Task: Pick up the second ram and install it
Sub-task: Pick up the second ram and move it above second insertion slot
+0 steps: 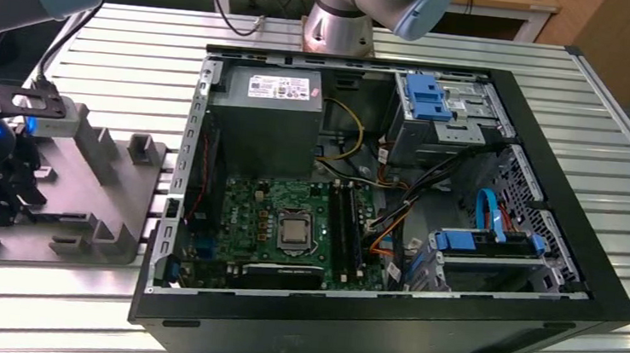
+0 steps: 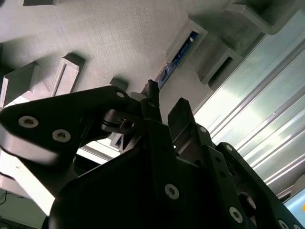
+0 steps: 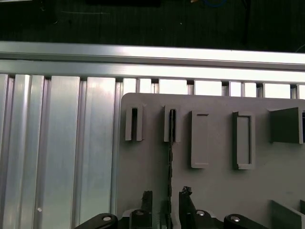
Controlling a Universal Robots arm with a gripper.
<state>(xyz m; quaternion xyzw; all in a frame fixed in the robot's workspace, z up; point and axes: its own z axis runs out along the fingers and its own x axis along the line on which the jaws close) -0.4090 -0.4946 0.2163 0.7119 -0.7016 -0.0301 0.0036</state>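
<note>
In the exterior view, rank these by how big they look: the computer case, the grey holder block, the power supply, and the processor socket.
Largest to smallest:
1. computer case
2. grey holder block
3. power supply
4. processor socket
No two look close enough to tie.

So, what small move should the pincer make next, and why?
Probably close the pincer on the second ram. In the first wrist view its fingers stand apart on either side of the stick, which stands on edge in the grey holder.
</note>
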